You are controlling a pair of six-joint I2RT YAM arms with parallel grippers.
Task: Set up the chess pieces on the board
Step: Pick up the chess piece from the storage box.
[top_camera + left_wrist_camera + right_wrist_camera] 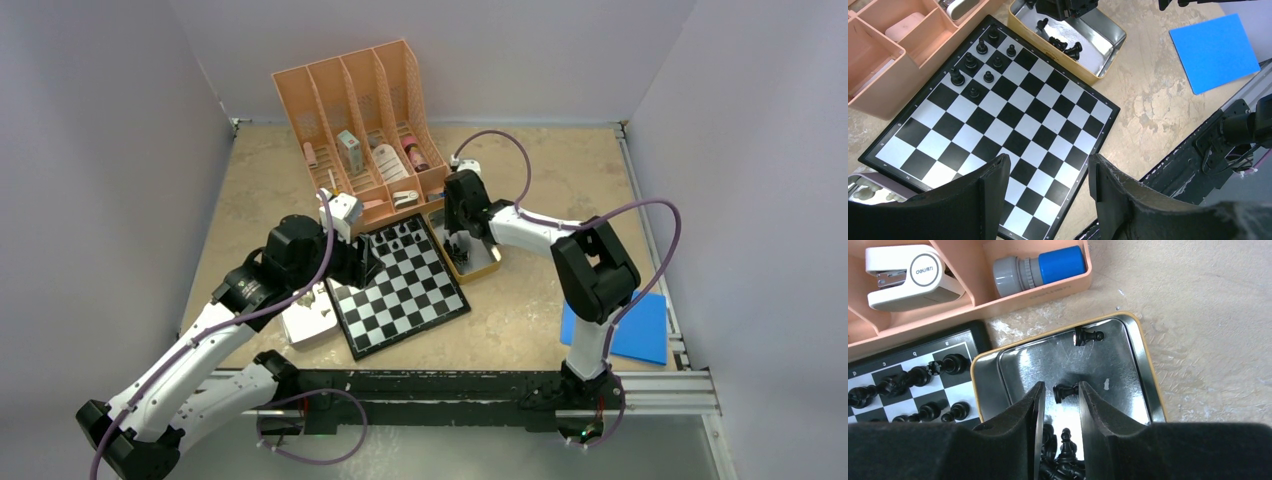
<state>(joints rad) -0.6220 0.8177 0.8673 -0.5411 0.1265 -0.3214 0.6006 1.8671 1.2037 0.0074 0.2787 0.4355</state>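
The board (pixel 400 290) (pixel 1013 115) lies mid-table. Several black chess pieces (pixel 398 238) (pixel 975 62) (pixel 923 377) stand on its far corner squares. More black pieces lie in a yellow-rimmed metal tray (pixel 484 264) (pixel 1103 40) (pixel 1128 365) beside the board. My right gripper (pixel 460 245) (pixel 1061 386) hangs over that tray, jaws narrowly open around a black pawn (pixel 1064 391) lying on its side; other pieces lie in a pile below. My left gripper (pixel 362 262) (pixel 1049 160) is open and empty above the board's left side. Pale pieces (pixel 868 192) sit in a tray at the left.
A pink organizer (pixel 360 130) stands right behind the board, holding a white stapler (pixel 908 275) and a grey-and-blue bottle (pixel 1040 270). A blue sheet (pixel 625 328) (pixel 1215 50) lies at the right. A black rail (pixel 450 390) runs along the near edge.
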